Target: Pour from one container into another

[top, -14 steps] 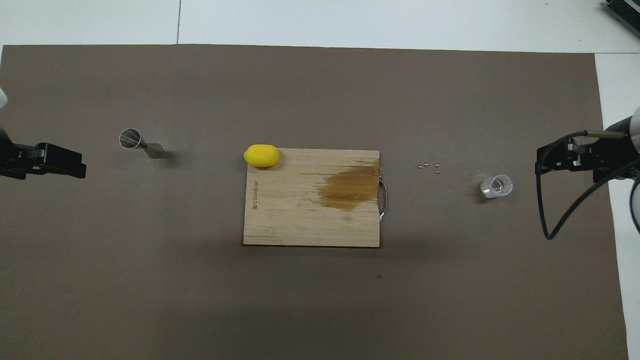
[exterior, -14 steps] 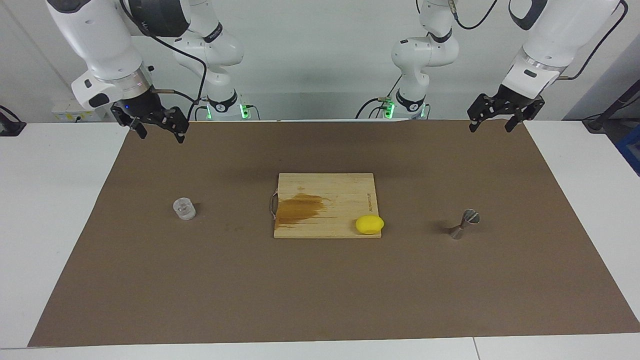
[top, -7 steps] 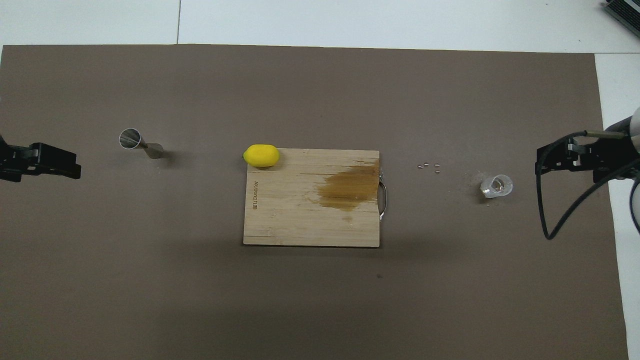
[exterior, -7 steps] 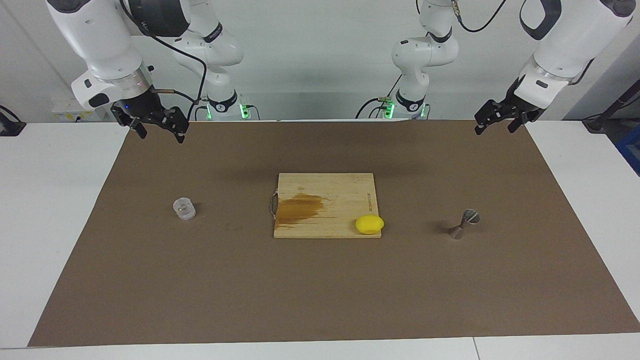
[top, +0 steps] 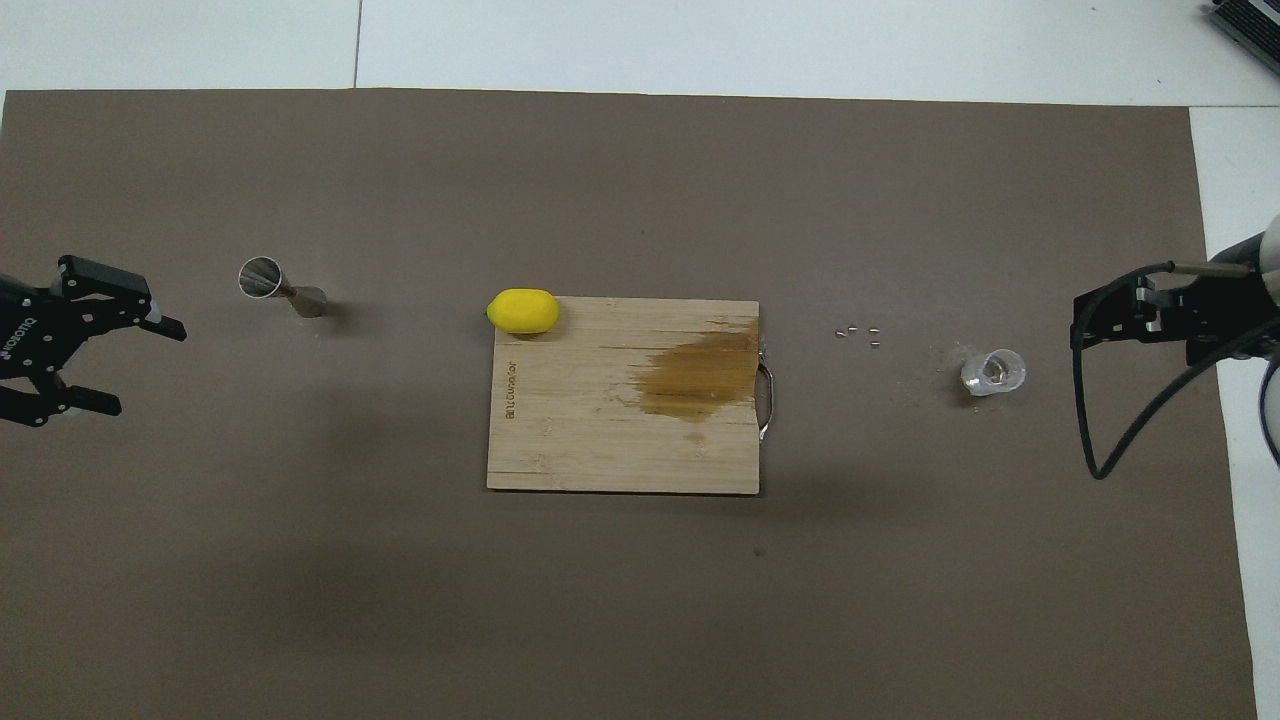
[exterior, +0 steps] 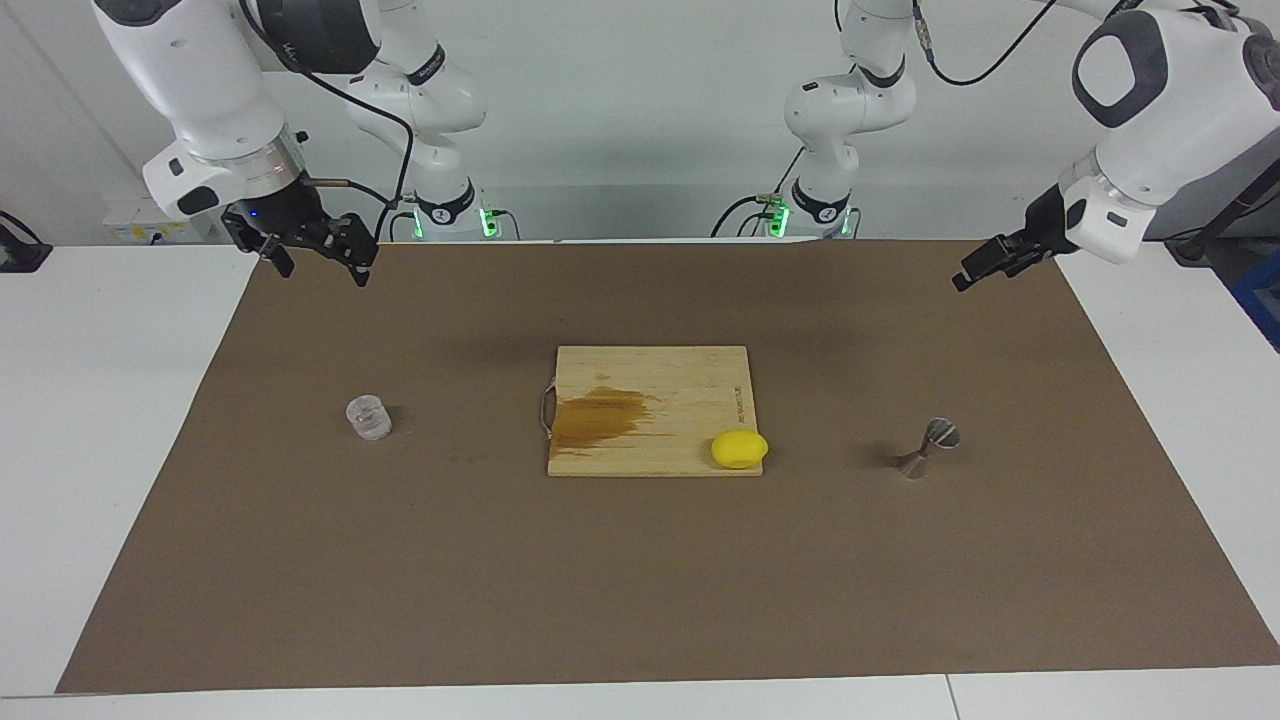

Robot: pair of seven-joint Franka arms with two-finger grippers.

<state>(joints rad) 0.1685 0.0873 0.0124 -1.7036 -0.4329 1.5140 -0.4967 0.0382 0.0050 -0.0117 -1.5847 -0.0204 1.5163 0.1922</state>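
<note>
My left fingers [top: 105, 350] are spread wide and empty, up over the mat [exterior: 640, 580] at my left arm's end; my right fingers [exterior: 318, 258] are wide and empty too, hanging over the mat's edge at my right arm's end, that arm waiting; nothing is poured yet.

The cup [exterior: 368, 417] stands upright on the mat toward my right arm's end, farther from me than the spot my right fingers hang over, well apart from them; the jigger [exterior: 927, 447] stands on its lower cone toward my left arm's end, long axis about upright, mouth up; the two vessels are well apart, with the board [exterior: 650, 395] between them.

So I judge the right arm nearer the cup and the left nearer the jigger; the coming move turns on closing that gap, either vessel carried past the board.

A lemon [exterior: 739, 449] sits on the board's corner toward the jigger; a brown stain [exterior: 600, 413] marks the board; there is writing along one board edge, too small to read; my left gripper carries white lettering I cannot make out.
</note>
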